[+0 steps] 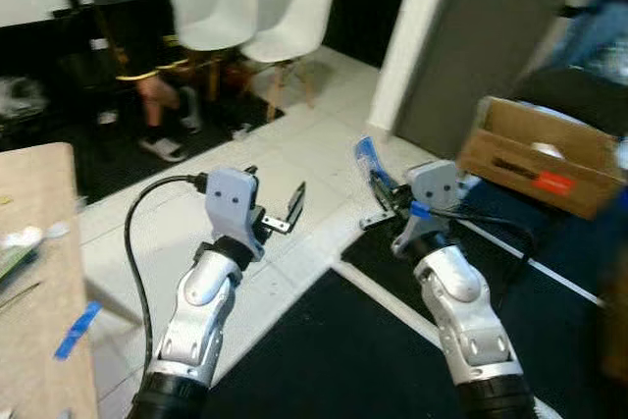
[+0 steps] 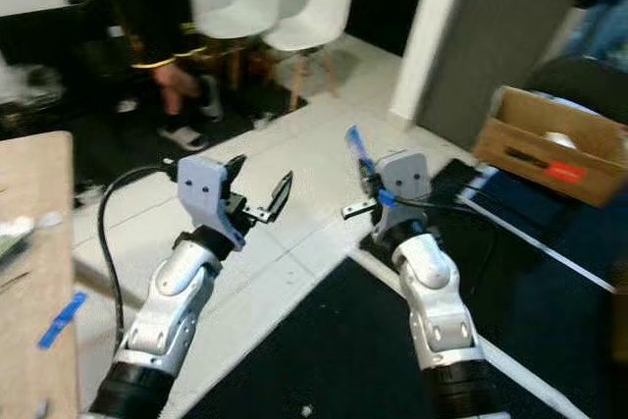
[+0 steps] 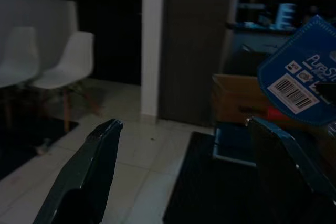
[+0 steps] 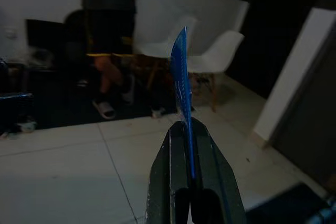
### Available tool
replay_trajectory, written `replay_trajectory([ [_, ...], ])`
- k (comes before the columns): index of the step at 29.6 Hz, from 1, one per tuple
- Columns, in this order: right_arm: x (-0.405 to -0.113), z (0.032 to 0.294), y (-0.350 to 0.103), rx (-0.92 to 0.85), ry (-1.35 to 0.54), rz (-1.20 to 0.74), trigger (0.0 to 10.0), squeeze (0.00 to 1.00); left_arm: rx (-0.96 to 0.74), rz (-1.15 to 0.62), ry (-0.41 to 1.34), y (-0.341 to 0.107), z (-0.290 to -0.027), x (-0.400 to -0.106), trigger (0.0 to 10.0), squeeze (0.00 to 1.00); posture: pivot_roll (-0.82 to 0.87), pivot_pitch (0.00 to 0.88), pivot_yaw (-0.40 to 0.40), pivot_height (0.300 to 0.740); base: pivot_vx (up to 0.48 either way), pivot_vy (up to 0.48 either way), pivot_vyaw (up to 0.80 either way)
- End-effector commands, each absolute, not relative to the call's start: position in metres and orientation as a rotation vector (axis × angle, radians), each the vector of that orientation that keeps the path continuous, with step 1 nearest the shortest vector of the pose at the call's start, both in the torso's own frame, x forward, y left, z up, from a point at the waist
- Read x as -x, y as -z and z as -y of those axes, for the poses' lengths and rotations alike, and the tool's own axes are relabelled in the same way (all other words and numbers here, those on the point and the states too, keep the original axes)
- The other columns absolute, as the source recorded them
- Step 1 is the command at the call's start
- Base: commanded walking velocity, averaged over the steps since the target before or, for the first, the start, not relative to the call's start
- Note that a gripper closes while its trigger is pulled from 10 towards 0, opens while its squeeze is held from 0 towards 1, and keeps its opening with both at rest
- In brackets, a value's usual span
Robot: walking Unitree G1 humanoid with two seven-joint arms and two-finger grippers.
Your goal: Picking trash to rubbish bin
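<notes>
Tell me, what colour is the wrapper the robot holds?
Blue wrapper with white print, clearest in the left wrist view.

**Colours and patterns in the work area**

I read the wrapper point(image 3: 302, 74) pinched in the right gripper point(image 4: 188, 174) as bright blue, with a white label bearing a black barcode and white lettering. Both grippers have black fingers on light grey housings; the left gripper point(image 1: 278, 211) matches. Beyond the right gripper sits a brown cardboard box point(image 1: 540, 154) with a red patch. The floor point(image 1: 294, 174) below both grippers is white tile beside black matting. Ahead stand two white chairs point(image 1: 294, 26). Left of the left gripper, a tan table point(image 1: 39, 242) carries a blue strip point(image 1: 77, 329).
</notes>
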State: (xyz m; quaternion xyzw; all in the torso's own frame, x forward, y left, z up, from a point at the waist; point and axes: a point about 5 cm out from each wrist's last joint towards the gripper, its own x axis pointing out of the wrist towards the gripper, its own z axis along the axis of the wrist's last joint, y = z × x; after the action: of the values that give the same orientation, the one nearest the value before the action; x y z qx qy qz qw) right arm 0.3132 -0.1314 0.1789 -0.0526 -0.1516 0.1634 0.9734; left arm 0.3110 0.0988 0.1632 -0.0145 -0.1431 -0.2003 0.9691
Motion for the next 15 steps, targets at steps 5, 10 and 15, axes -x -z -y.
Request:
replay_trajectory([
  [5,-0.3127,0.1354,-0.1734,0.109,-0.322,0.283,10.0,0.0,0.019,0.269,0.411,-0.1596,-0.0958,-0.3113,10.0,0.0,-0.11,0.05,-0.066,0.74,0.0,0.0,-0.8],
  [10,-0.3123,0.1363,-0.1704,0.1,-0.312,0.275,10.0,0.0,0.016,0.269,0.414,-0.1597,-0.0963,-0.3112,10.0,0.0,-0.11,0.049,-0.059,0.74,0.0,0.0,-0.8],
  [15,-0.3115,0.1375,-0.1662,0.085,-0.289,0.266,10.0,0.0,0.007,0.272,0.433,-0.1614,-0.0957,-0.3129,10.0,0.0,-0.1,0.044,-0.036,0.74,0.0,0.0,-0.8],
])
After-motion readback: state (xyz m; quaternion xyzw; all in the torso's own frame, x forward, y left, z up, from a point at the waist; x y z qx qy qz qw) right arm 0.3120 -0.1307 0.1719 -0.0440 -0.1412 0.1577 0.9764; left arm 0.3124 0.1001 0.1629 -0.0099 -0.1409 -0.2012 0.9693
